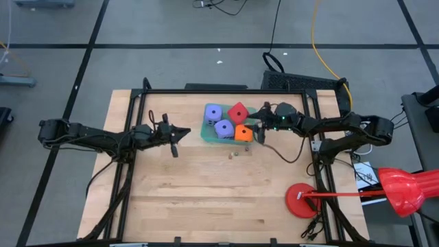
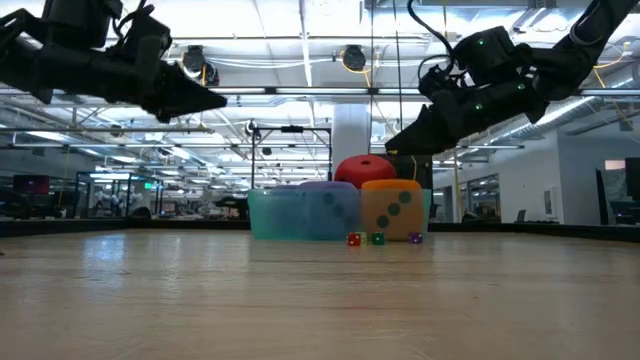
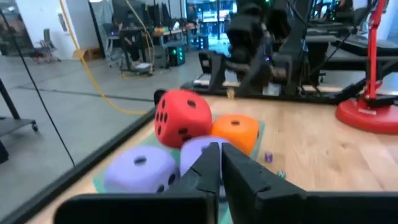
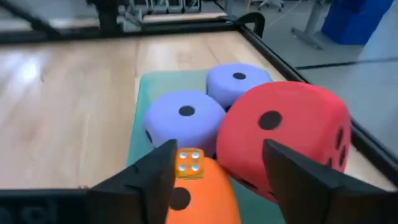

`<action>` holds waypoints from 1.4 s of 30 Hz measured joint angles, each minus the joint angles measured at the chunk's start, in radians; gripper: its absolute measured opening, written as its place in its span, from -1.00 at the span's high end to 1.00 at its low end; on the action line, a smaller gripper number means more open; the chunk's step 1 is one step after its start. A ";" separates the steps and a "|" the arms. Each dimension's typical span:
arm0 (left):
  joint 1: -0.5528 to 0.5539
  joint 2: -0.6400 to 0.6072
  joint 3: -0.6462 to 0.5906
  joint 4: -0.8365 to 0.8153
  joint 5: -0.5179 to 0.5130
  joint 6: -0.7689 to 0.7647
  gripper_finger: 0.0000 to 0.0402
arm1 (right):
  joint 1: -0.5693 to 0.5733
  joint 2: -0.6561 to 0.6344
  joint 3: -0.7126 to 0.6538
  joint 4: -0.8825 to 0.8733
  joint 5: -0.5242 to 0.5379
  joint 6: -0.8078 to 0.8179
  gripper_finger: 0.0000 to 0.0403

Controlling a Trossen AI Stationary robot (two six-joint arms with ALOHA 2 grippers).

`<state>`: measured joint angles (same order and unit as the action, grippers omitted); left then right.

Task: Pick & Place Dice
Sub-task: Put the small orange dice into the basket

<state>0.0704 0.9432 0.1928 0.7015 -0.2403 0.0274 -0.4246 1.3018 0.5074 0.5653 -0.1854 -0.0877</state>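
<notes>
Four foam dice crowd a teal tray (image 1: pixel 207 132) at the far middle of our table (image 1: pixel 206 199): the red die (image 1: pixel 238 112) tilted in the far right corner, the orange die (image 1: pixel 243 133) at the tray's near right corner, and two purple dice (image 1: pixel 213 112) on the left side. Our right gripper (image 1: pixel 261 125) hovers just beside the orange and red dice with its fingers spread apart and empty, apparently lined up to take or leave one of them; a tiny yellow die (image 4: pixel 188 162) rests on top of the orange one. Our left gripper (image 1: pixel 180 132) is in motion left of the tray, clear of the dice, its fingers pressed together on nothing. Four tiny dice (image 2: pixel 378 238) lie loose on the wood just in front of the tray.
</notes>
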 joint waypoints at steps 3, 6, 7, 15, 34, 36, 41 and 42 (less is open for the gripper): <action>0.021 0.028 0.055 -0.043 0.012 0.022 0.97 | 0.021 0.000 0.023 -0.033 0.030 -0.075 -0.31; 0.052 0.070 0.159 -0.137 0.015 0.019 0.97 | 0.035 0.000 0.061 -0.082 0.042 -0.125 -0.44; 0.062 0.090 0.202 -0.175 0.027 0.013 0.98 | 0.043 0.005 0.076 -0.105 0.067 -0.140 -0.46; 0.137 0.307 0.512 -0.341 0.185 0.060 0.98 | 0.063 0.011 0.107 -0.111 0.136 -0.264 -0.43; 0.194 0.771 0.933 -0.416 0.501 0.074 0.99 | 0.116 0.012 0.107 -0.067 0.288 -0.384 -0.40; 0.196 0.812 0.979 -0.444 0.502 0.074 0.98 | 0.119 0.012 0.107 -0.073 0.289 -0.381 -0.40; 0.200 0.889 1.069 -0.505 0.502 0.083 0.99 | 0.120 0.012 0.107 -0.079 0.286 -0.370 -0.40; 0.200 0.900 1.079 -0.518 0.502 0.083 0.98 | 0.120 0.012 0.107 -0.077 0.286 -0.370 -0.40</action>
<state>0.2699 1.8429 1.2718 0.1839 0.2616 0.1109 -0.3045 1.3140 0.6143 0.4883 0.1009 -0.4575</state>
